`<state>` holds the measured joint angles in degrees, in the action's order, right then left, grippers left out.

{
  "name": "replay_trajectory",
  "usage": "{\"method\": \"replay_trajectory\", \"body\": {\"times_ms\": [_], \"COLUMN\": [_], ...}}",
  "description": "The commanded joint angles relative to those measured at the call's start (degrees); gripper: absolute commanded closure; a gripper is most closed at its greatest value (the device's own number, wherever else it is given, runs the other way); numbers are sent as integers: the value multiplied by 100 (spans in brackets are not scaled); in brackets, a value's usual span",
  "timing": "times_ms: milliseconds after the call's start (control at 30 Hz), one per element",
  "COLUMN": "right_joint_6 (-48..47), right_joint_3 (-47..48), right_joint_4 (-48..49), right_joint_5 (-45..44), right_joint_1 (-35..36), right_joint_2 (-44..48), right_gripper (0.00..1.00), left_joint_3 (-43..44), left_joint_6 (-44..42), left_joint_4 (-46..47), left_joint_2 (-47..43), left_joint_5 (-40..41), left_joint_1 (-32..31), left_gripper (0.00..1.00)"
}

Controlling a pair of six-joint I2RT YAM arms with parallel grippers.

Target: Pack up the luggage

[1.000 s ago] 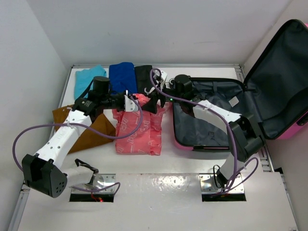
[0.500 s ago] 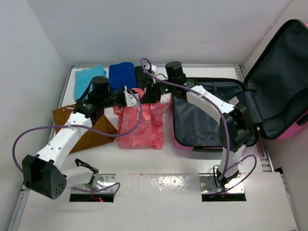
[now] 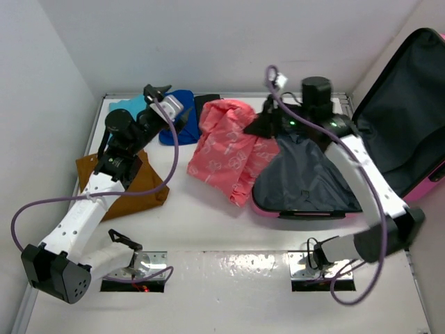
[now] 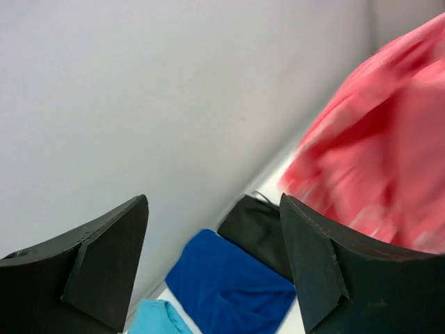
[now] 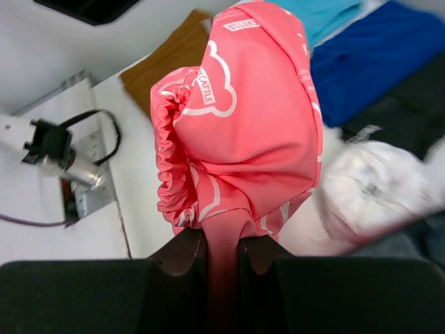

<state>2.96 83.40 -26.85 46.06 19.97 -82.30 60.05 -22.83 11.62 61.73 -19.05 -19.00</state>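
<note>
– Grippers, quick. Where was the right gripper [image 3: 266, 125], and what was it on?
– Up off the white table [image 3: 208, 223], betw. the clothes at the back and the luggage [image 3: 279, 211], a small bright pink hard-shell suitcase. Jaws were pinched tight on a coral-pink fabric garment with white printed lettering [image 3: 226, 149]. Wrist cam showed a bunched fold squeezed betw. the black fingers [image 5: 182, 256]. The rest hung down, lower end reaching just beside the case's left rim.
– And the luggage itself?
– Lay open on the right side of the table: base flat, lid propped up vs. the right wall, dark grey lining in both. Lining in the base stood up in a tent-like peak under the right arm. Couldn't tell what held it up.
– OK. The left gripper [image 3: 170, 103]?
– Raised at back left, over the folded royal-blue cloth [image 3: 184, 99] in the overhead view. Its fingers [image 4: 104, 264] were spread wide, nothing betw. them. Wall, blue cloth and a bit of black and teal showed in the gap.
– Other stuff?
– Folded teal cloth [image 3: 125, 108] in the back-left corner, next to the blue. Folded black cloth [image 3: 206, 104] on the blue's other side. Flat tan-brown cloth [image 3: 135, 188] lay under the left arm.
</note>
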Motion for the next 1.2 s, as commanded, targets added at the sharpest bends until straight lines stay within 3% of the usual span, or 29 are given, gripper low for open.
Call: {"method": "replay_trajectory", "body": {"times_ms": [0, 100, 133, 200, 367, 467, 567, 833, 1167], "right_joint_6": [730, 2038, 2242, 2681, 3078, 3167, 2877, 1490, -31], "right_joint_3": [-445, -1403, -1744, -2053, -3346, -4093, -4761, -5622, -5870], "right_joint_4": [258, 1049, 1146, 886, 549, 1038, 1461, 1428, 1823], "right_joint_5": [-806, -1458, -2147, -2513, -3673, -3543, -3473, -3297, -2972], "right_joint_1": [-308, -546, -590, -801, -1521, -2407, -2848, -3798, -5070], "right_joint_2": [1011, 1443, 1549, 1743, 2261, 2324, 2368, 2842, 2685], "right_gripper": [100, 100, 100, 100, 100, 100, 100, 100, 100], "left_joint_3": [226, 226, 226, 296, 349, 349, 288, -81, -318], "left_joint_6": [683, 841, 842, 903, 1017, 1070, 1018, 561, 508], "left_joint_4": [560, 622, 622, 622, 342, 61, -176, -309, -309], "left_joint_2": [-118, 22, 75, 224, 366, 366, 366, 418, 594], "left_joint_5": [622, 735, 736, 884, 1017, 1017, 1017, 1017, 1131], "left_joint_1": [72, 72, 125, 125, 283, 336, 336, 398, 398], "left_gripper": [19, 19, 19, 19, 19, 19, 19, 19, 19]}}
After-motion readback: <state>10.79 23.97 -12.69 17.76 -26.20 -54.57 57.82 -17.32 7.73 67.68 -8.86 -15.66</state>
